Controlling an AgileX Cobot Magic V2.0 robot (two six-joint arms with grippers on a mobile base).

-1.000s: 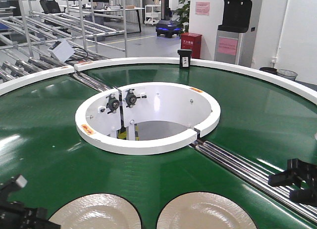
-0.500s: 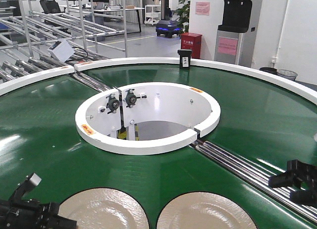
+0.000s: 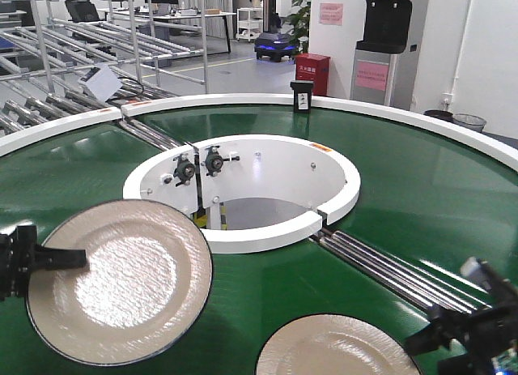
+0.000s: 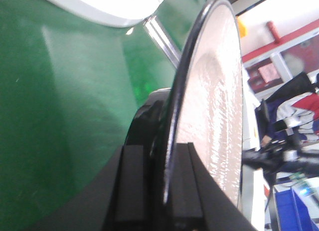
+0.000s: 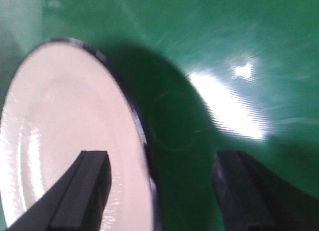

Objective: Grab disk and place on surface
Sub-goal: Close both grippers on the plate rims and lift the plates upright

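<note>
While aloft, left gripper (image 3: 36, 262) on disk (image 3: 121, 282).

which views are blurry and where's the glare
Front view: sharp, light streaks on the green belt, sheen on the held disk. Left wrist view: that disk is close and soft, background blurred. Right wrist view: smeared, white glare patch on the belt, dark shadow beside the second disk.

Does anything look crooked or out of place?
Only the cream round dark-rimmed plate pinched in the left gripper: it stands tilted above the green conveyor belt, while the other cream plate lies flat.
</note>
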